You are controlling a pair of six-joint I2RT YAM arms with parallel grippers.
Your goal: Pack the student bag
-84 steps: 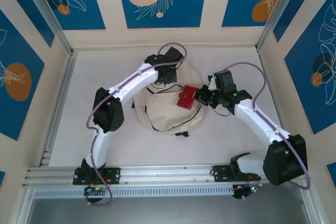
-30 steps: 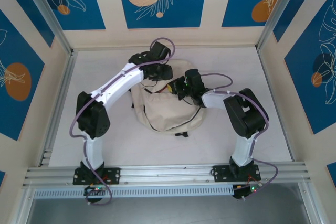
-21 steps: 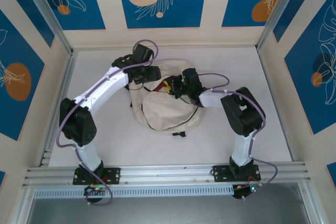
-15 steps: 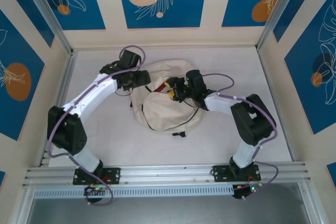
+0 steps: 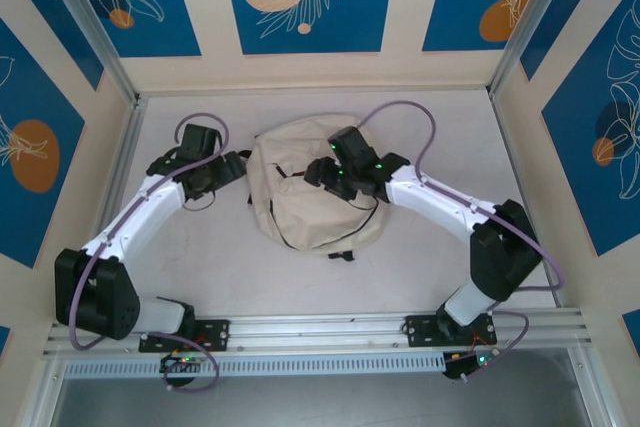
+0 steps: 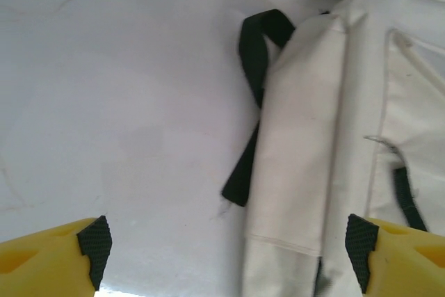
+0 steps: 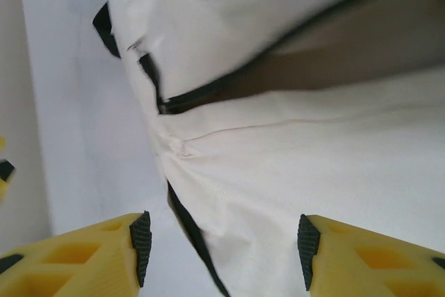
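I am holding my left gripper [image 5: 238, 169] released, its jaws standing wide apart with nothing clamped between them, just beside the left edge of the student bag [image 5: 315, 209]. The bag is lying flat on the white tabletop [image 5: 180, 257], around the middle and nearer the far edge than the near one. Through my left wrist camera I am looking down past the left gripper [image 6: 228, 243] at the cream side of the bag [image 6: 306, 137]. That side is filling the right half of the view, and a black strap [image 6: 254, 53] is trailing from it onto the bare tabletop [image 6: 104, 102]. One of my yellow fingers is sitting over the tabletop and the other over the bag's fabric. I am hovering my right gripper [image 5: 318, 172] over the far part of the bag, also let go, jaws parted and gripping nothing. From my right wrist camera the right gripper [image 7: 222, 245] is hanging over cream cloth [image 7: 313, 165], with the bag's mouth gaping just beyond my fingertips. There a dark lining [image 7: 348, 53] is showing behind black zipper trim.
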